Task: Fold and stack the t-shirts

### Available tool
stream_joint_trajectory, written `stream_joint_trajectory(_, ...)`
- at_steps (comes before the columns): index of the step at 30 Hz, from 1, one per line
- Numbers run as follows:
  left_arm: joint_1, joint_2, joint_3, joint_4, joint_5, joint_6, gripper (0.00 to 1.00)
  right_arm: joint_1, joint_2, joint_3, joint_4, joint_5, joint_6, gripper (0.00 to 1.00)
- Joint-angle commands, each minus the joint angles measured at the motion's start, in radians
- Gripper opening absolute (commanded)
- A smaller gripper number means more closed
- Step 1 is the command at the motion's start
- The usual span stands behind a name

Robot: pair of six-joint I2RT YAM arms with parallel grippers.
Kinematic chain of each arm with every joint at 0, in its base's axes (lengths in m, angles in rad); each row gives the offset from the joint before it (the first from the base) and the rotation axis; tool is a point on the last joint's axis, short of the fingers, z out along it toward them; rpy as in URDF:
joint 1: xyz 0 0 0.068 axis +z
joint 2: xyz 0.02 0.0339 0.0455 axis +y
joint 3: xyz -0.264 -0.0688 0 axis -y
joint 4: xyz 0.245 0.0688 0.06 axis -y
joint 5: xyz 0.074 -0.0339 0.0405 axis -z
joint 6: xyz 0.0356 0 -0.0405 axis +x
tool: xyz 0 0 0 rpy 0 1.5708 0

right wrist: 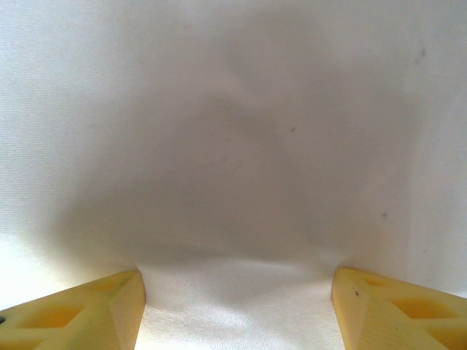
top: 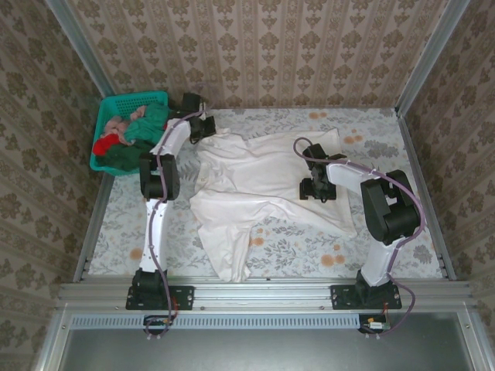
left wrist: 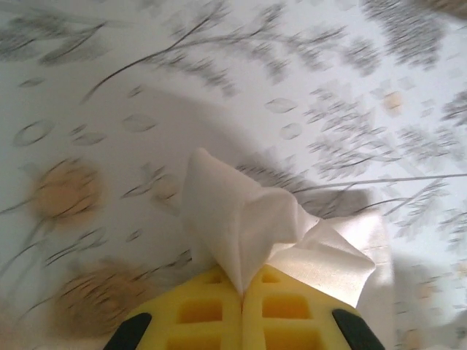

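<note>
White shirt (top: 255, 178) lies rumpled mid-counter (top: 387, 255). Left end effector (left wrist: 242, 299) is pinched shut on its far-left edge, likely to tug it flat. Right end effector (right wrist: 237, 292) has its jaws apart and empty, low over the shirt's right side, probably to pin it. Other shirts (top: 131, 137) sit in basket (top: 131, 98).

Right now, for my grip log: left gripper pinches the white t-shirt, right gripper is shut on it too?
No: the right gripper is open, fingers apart over the white t-shirt, per the right wrist view. The left gripper does pinch it.
</note>
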Motion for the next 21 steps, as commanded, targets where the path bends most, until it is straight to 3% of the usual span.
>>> stream_joint_trajectory(1,-0.005,-0.072,0.009,0.242,0.184,-0.053,0.00,-0.005,-0.028,-0.016,-0.027,-0.017,-0.011,0.70)
stream_joint_trajectory(5,-0.006,-0.231,-0.203,0.642,0.241,-0.094,0.00,-0.005,-0.036,-0.018,-0.025,-0.010,-0.011,0.70)
stream_joint_trajectory(8,-0.003,-0.252,-0.253,0.684,0.137,-0.050,0.00,-0.005,-0.028,-0.015,-0.017,-0.019,-0.005,0.70)
stream_joint_trajectory(10,0.006,-0.185,-0.153,0.546,0.091,-0.020,0.23,-0.005,-0.023,-0.005,-0.020,-0.025,0.001,0.70)
stream_joint_trajectory(11,0.013,-0.147,-0.104,0.489,0.102,-0.004,0.20,-0.004,-0.023,0.004,-0.024,-0.027,0.000,0.70)
stream_joint_trajectory(12,0.016,-0.113,-0.054,0.414,0.080,0.005,0.29,-0.004,-0.028,0.012,-0.034,-0.028,-0.001,0.70)
stream_joint_trajectory(14,0.022,-0.071,0.030,0.247,-0.003,0.007,0.63,-0.005,-0.046,0.032,-0.050,-0.024,0.000,0.70)
stream_joint_trajectory(17,0.029,-0.076,0.046,0.141,-0.049,0.022,0.67,-0.007,-0.076,0.088,-0.076,0.000,-0.003,0.71)
stream_joint_trajectory(18,0.029,-0.097,0.038,0.104,-0.078,0.030,0.91,-0.010,-0.080,0.116,-0.084,0.008,-0.001,0.71)
stream_joint_trajectory(19,0.029,-0.120,0.033,0.061,-0.107,0.038,1.00,-0.014,-0.077,0.149,-0.092,0.029,0.009,0.71)
stream_joint_trajectory(21,0.023,-0.185,-0.010,0.000,-0.147,0.068,1.00,-0.026,-0.054,0.216,-0.077,0.043,0.017,0.71)
